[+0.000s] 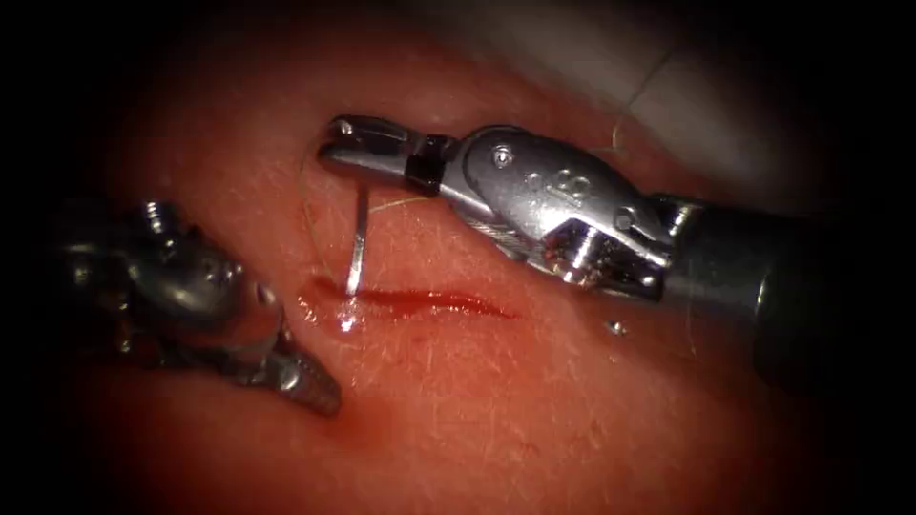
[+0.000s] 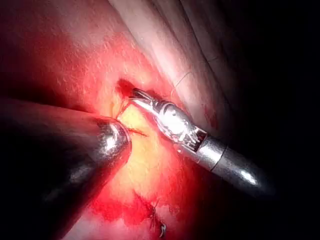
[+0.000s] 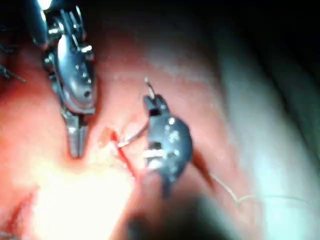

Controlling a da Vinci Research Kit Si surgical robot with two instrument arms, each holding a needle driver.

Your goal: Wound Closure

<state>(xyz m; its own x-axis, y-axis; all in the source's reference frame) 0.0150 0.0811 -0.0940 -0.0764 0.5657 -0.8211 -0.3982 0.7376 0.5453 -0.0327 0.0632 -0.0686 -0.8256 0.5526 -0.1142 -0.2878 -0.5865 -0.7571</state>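
Note:
The tissue (image 1: pixel 496 401) bears a short horizontal cut (image 1: pixel 429 302) with red fluid along it. My right tool (image 1: pixel 355 153) comes in from the right above the cut, jaws shut on the curved needle (image 1: pixel 358 243) near its thread end. The needle hangs steeply down and its point meets the tissue at the cut's left end, beside a wet glint (image 1: pixel 345 324). Pale thread (image 1: pixel 396 203) trails from the needle's held end. My left tool (image 1: pixel 320 389) lies below and left of the cut, jaws shut with nothing in them, tip against the tissue. The right wrist view shows the left tool (image 3: pixel 76 142) facing the needle (image 3: pixel 132 137).
More thread (image 1: pixel 630 110) loops up over the pale cloth (image 1: pixel 668 67) behind the tissue at the upper right. The left wrist view shows the right tool (image 2: pixel 137 95) over the red cut, with the left tool's dark shaft (image 2: pixel 75 150) in front.

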